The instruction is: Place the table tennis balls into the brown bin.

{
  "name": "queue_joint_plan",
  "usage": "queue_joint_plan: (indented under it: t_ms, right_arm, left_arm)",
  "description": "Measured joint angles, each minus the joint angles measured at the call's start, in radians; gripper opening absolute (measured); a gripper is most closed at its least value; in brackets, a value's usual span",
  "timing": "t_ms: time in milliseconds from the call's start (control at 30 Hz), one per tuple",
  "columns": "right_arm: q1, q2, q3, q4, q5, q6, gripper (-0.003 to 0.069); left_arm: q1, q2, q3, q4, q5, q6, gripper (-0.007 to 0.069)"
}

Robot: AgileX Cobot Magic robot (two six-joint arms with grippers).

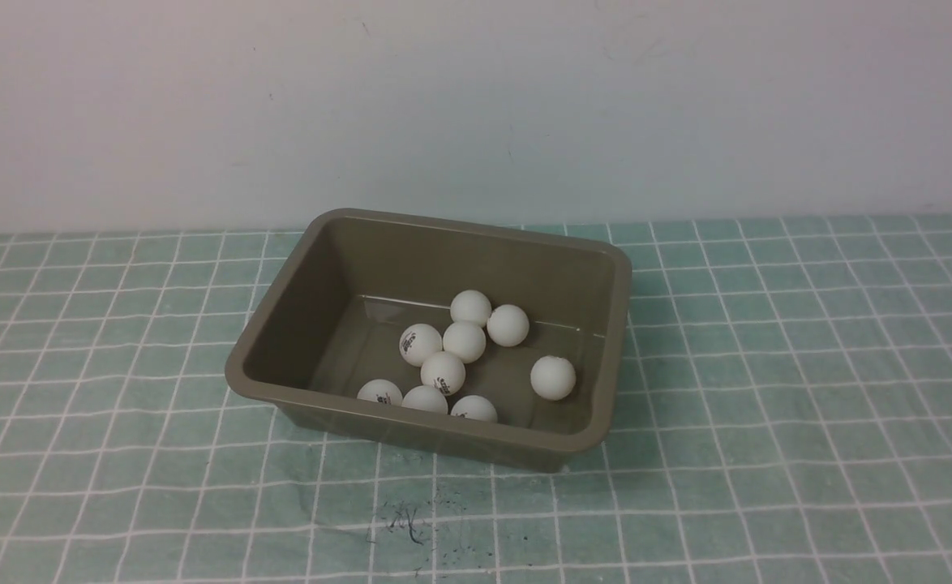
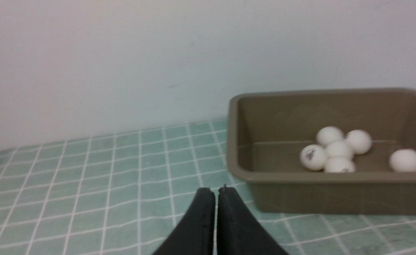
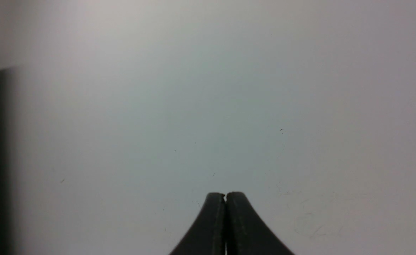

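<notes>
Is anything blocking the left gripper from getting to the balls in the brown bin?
Only the brown bin's own near wall stands between the shut left gripper and the balls; nothing else does.

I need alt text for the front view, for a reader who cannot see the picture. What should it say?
An olive-brown plastic bin stands on a green checked tablecloth with nine white table tennis balls inside it, most clustered together and one apart. No ball lies on the cloth, and no robot arm shows; a plain pale wall fills the background.
</notes>
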Motion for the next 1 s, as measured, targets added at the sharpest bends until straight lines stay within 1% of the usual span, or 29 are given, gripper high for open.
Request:
queue_joint_plan:
  t_ms: [100,167,233,300,433,533,567,667,1000]
  right_arm:
    - [0.000,0.000,0.000,0.000,0.000,0.000,-0.0010]
    - [0.000,0.000,0.000,0.000,0.000,0.000,-0.0010]
    - [0.000,0.000,0.000,0.000,0.000,0.000,-0.0010]
    - [0.000,0.000,0.000,0.000,0.000,0.000,-0.0010]
    - [0.000,0.000,0.000,0.000,0.000,0.000,-0.0010]
    - [0.000,0.000,0.000,0.000,0.000,0.000,-0.0010]
    - [0.000,0.000,0.000,-0.001,0.000,0.000,-0.0010]
    - [0.000,0.000,0.000,-0.001,0.000,0.000,-0.0010]
    - [0.000,0.000,0.000,-0.001,0.000,0.000,-0.0010]
  left_arm:
    - [0.000,0.000,0.103,0.122,-0.048,-0.113,-0.0005]
    - [-0.006,0.000,0.169,0.177,-0.068,-0.185,-0.0005]
    - [-0.036,0.000,0.228,0.218,-0.076,-0.222,-0.0005]
    - [-0.075,0.000,0.263,0.238,-0.082,-0.220,-0.0005]
    - [-0.101,0.001,0.268,0.234,-0.107,-0.201,-0.0005]
    - [-0.089,0.001,0.270,0.204,-0.120,-0.195,-0.0005]
    - [-0.071,0.001,0.270,0.165,-0.122,-0.195,-0.0005]
    - [-0.063,0.001,0.270,0.139,-0.123,-0.195,-0.0005]
    - [-0.062,0.001,0.270,0.132,-0.123,-0.195,-0.0005]
